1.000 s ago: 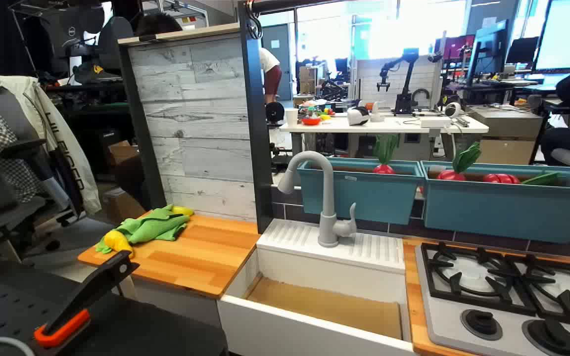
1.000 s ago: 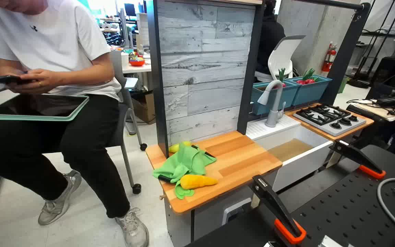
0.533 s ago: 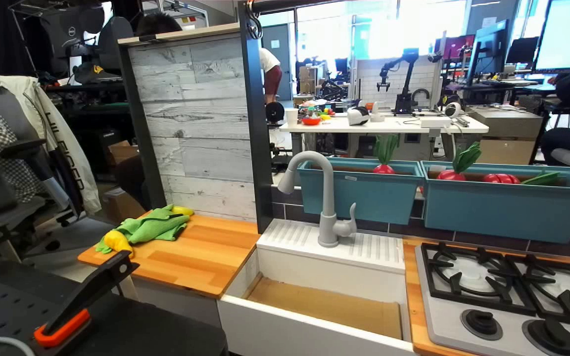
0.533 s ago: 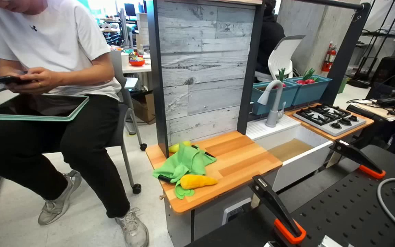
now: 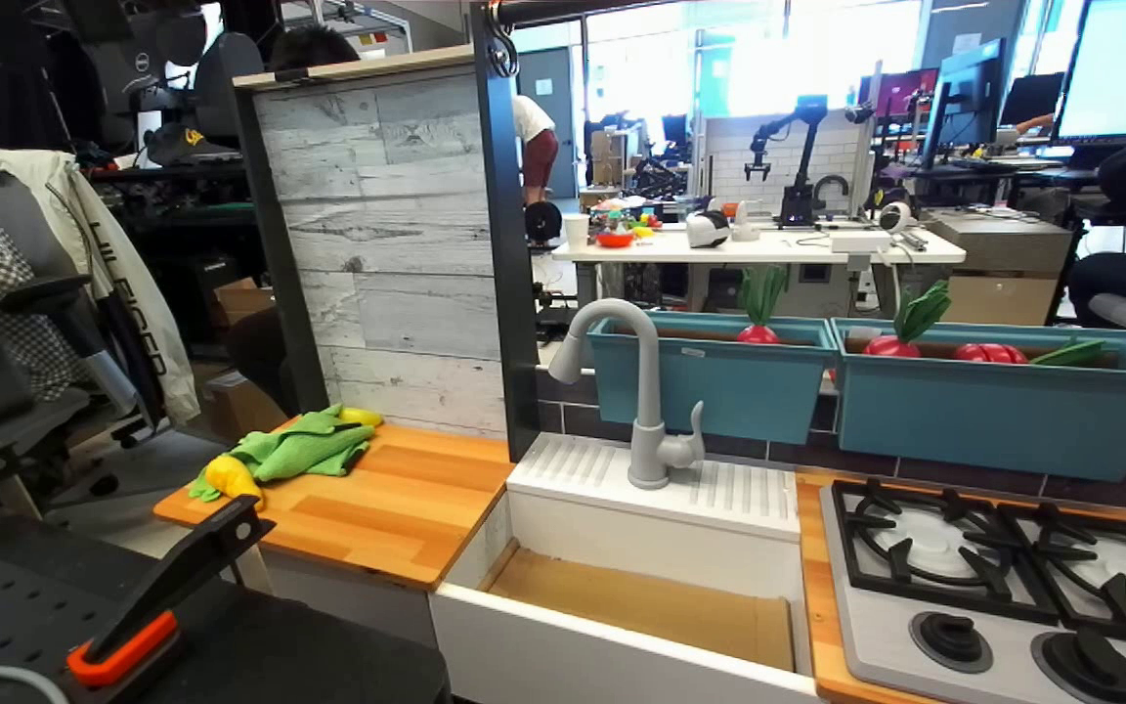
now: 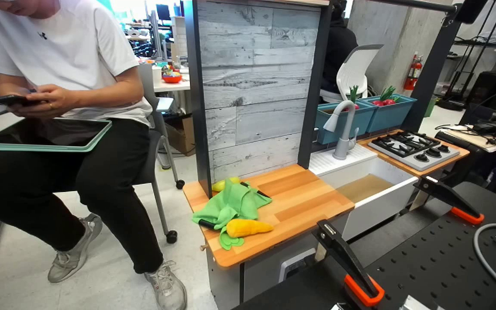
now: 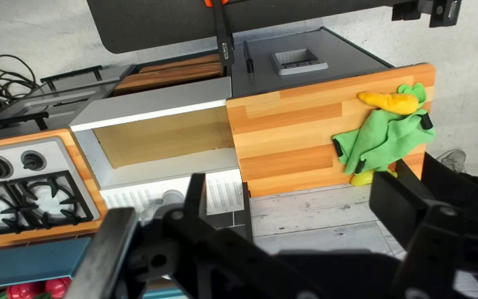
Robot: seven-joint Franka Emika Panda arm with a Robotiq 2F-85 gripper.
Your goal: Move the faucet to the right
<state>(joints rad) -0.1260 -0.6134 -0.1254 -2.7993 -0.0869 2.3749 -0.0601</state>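
Two dark fingers (image 7: 193, 195) of the gripper (image 7: 292, 182) come nearest in the wrist view, spread wide and holding nothing. Beyond their gap lies the wooden counter (image 7: 288, 137). The faucet (image 7: 172, 197) sits outside that gap, off to the picture's left and partly hidden behind one finger. In both exterior views it stands upright on the ribbed white ledge (image 5: 563, 460) behind the sink (image 5: 563, 665), well apart from the fingers, its spout arched toward the plank panel (image 5: 387, 225), its lever on the stove (image 5: 881, 626) side. Past it are two teal planters (image 5: 719, 391); farther off stands a white table (image 5: 768, 256).
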